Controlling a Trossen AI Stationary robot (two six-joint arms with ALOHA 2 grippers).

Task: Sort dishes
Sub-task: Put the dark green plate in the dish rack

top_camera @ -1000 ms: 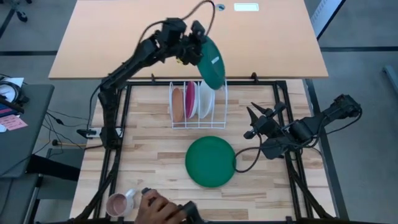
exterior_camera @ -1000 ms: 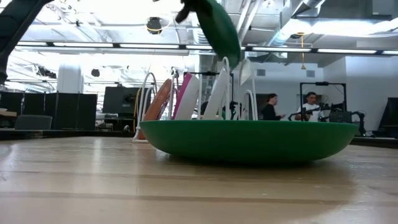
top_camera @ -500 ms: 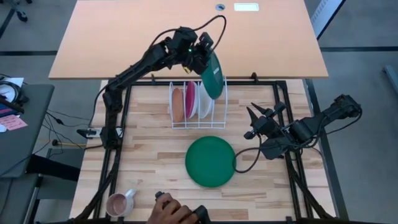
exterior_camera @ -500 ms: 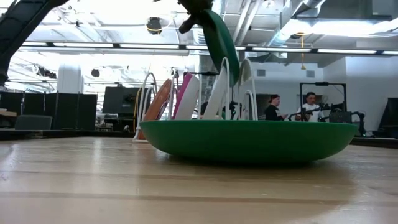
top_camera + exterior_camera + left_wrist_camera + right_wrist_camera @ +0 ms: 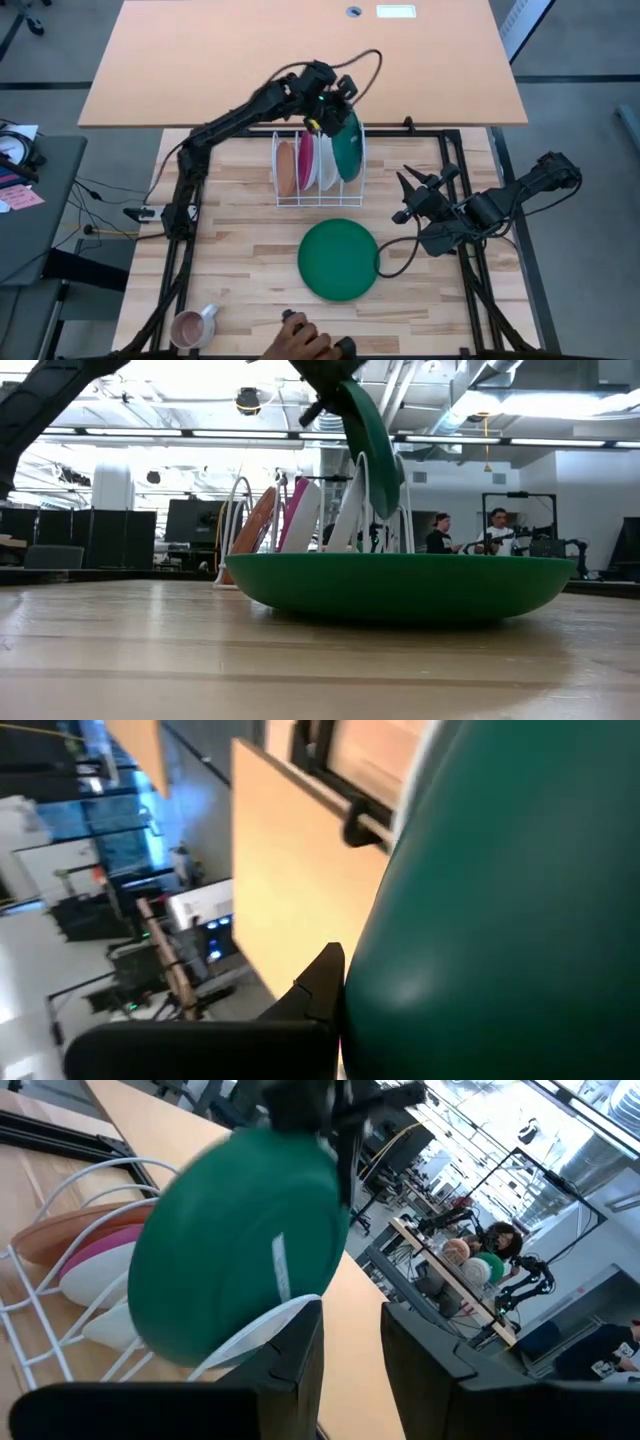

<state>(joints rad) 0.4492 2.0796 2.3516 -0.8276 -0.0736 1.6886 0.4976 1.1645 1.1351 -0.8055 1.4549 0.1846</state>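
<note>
My left gripper [image 5: 328, 108] is shut on a dark green plate [image 5: 347, 150], held on edge over the right end of the white wire rack [image 5: 352, 196]. The plate's lower edge [image 5: 392, 500] is down among the rack's wires; I cannot tell whether it touches them. An orange-brown plate [image 5: 285, 168], a pink plate [image 5: 305, 160] and a white plate [image 5: 326, 166] stand on edge in the rack. A second green plate [image 5: 338, 258] lies flat on the table. My right gripper [image 5: 403, 197] waits open at the table's right, holding nothing. My left gripper pinches the green plate's upper rim [image 5: 322, 1142] between its two fingers; one dark finger [image 5: 322, 982] lies against the plate's face. The fingers come from the far side, slanting down. The plate hangs below them, tilted on edge, its lower part among the rack's wires.
A small pink mug [image 5: 190, 327] stands near the table's front left corner. A person's hand [image 5: 298, 345] reaches in at the near edge. A tan board [image 5: 200, 60] lies beyond the table's far edge. People stand in the room behind [image 5: 495, 525].
My left gripper has come down and toward the near edge with the green plate, tipping further downward. The plate has gone from above the rack's far side down into its right end and stands more nearly on edge. The person's hand has slid right along the near edge.
</note>
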